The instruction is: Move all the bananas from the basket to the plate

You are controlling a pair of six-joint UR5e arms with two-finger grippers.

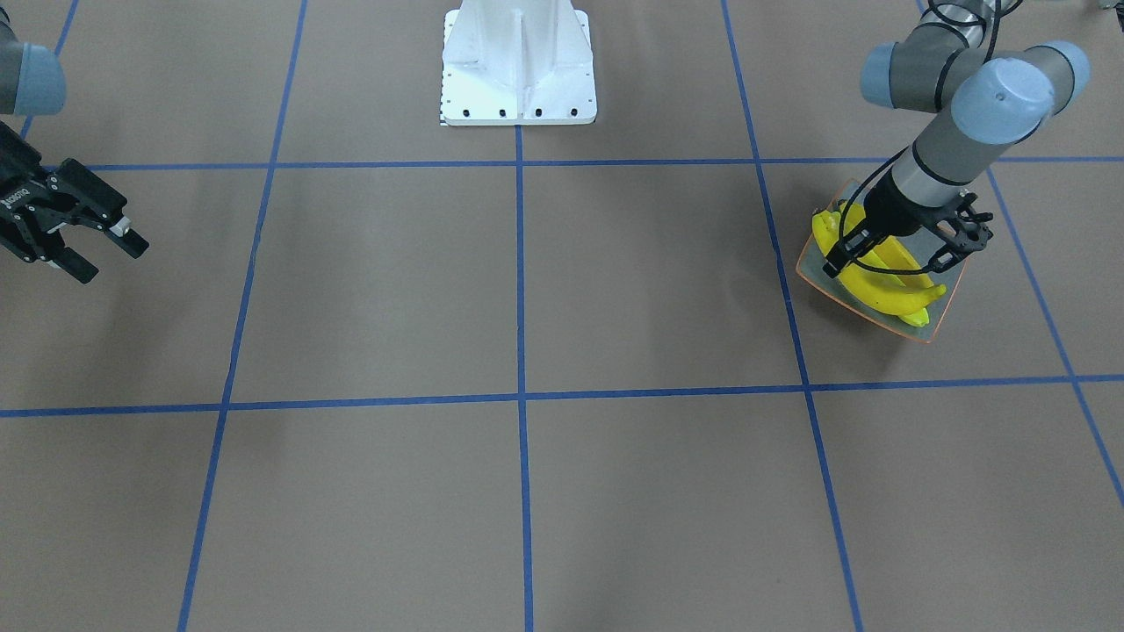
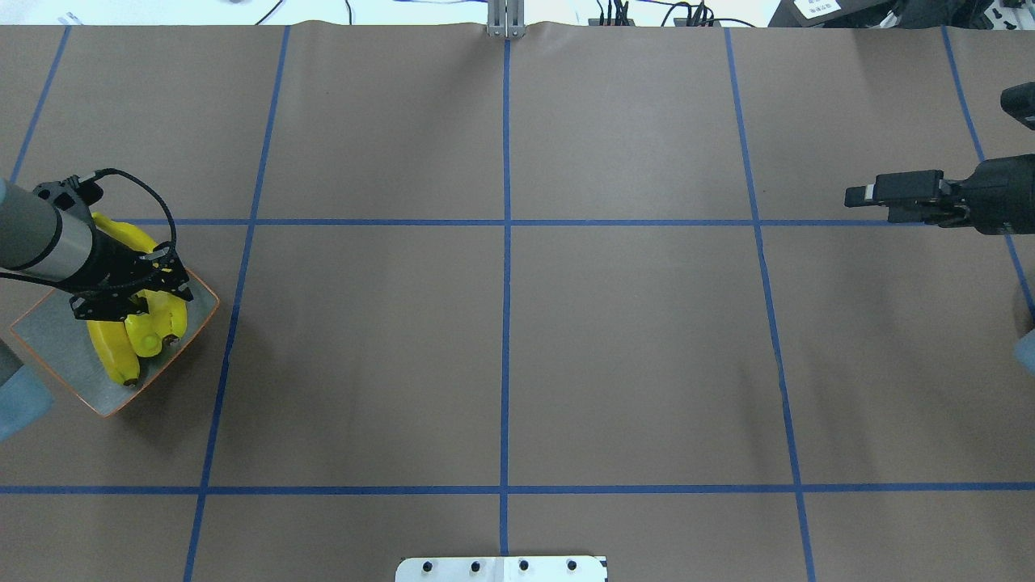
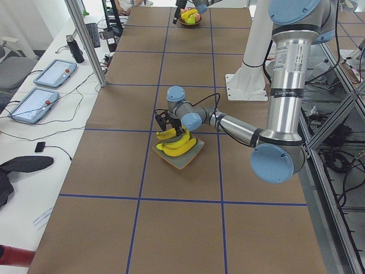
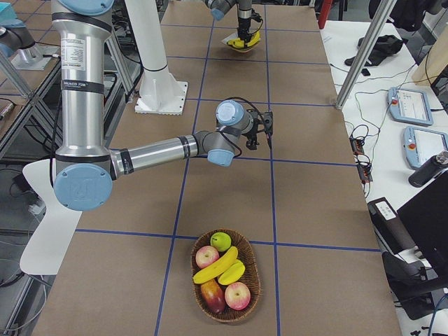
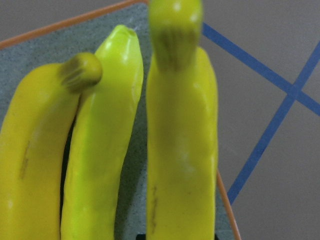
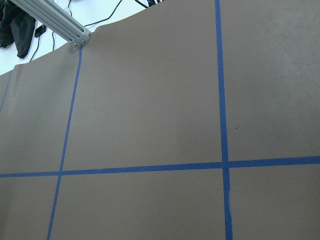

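On the plate (image 1: 815,270) (orange-rimmed) lie bananas (image 1: 885,292), left jaws closed on one of them; right jaws spread.

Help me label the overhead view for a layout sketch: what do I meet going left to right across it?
The plate holding the bananas → the white robot base at the bottom edge → the right tool.

Silver-grey tubular arm links (image 1: 953,149) join at pale blue rounded caps (image 1: 1001,92). The black linkage-built left claw (image 1: 887,262) and right claw (image 1: 110,256) match; a thin black cable (image 2: 120,170) trails one wrist. White bolted pedestal (image 1: 518,66).
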